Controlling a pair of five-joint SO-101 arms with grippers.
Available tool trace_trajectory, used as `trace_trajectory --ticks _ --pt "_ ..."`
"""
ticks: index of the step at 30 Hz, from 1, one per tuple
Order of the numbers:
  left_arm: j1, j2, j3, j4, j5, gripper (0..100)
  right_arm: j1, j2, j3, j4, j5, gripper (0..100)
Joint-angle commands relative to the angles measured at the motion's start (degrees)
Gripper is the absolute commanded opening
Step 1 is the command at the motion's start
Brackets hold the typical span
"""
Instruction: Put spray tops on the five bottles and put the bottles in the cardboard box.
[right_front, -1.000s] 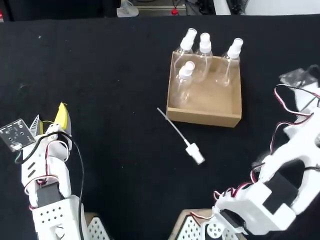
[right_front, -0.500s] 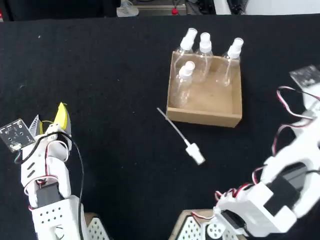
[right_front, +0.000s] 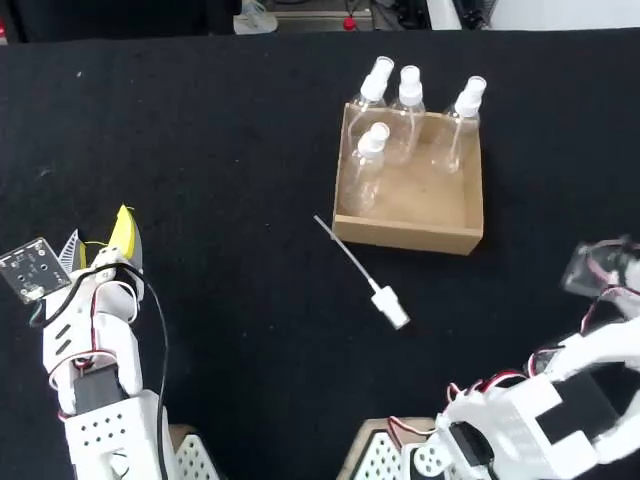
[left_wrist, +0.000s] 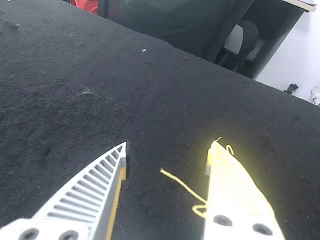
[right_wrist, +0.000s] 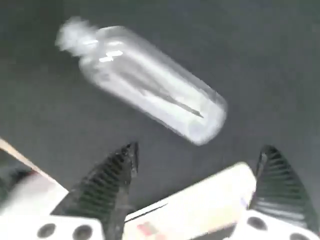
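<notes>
A clear bottle (right_wrist: 150, 82) with no top lies on its side on the black table. My right gripper (right_wrist: 199, 149) hovers just over its base end, open, the black fingers (right_wrist: 117, 170) spread wider than the bottle and not touching it. A loose spray top (right_front: 389, 304) with a long tube lies in front of the cardboard box (right_front: 405, 235). Several bottles (right_front: 368, 165) with spray tops stand in the box along its far side. My left gripper (right_front: 98, 228) rests at the near left, open and holding nothing (left_wrist: 169, 146).
The right arm (right_front: 560, 400) fills the near right corner, the left arm's base (right_front: 100, 420) the near left. Bare black cloth (right_front: 220, 150) stretches between the left arm and the box. A pale flat piece (right_wrist: 200, 200) sits under the right fingers.
The right arm has swung back from beside the box toward the near right corner of the table. The left arm, box and spray top have not moved.
</notes>
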Motion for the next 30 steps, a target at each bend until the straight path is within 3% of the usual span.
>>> trace_trajectory --ticks 1,18,30 --pt "0.7 -0.7 1.2 -1.2 -0.1 25 -0.6 -3.0 1.8 3.6 10.7 33.6" --pt "0.7 -0.7 1.2 -1.6 -0.1 25 -1.2 -2.4 10.3 -2.1 12.3 33.5" --pt "0.7 -0.7 1.2 -1.5 -0.1 25 -1.1 -2.9 26.8 -24.8 11.8 33.2"
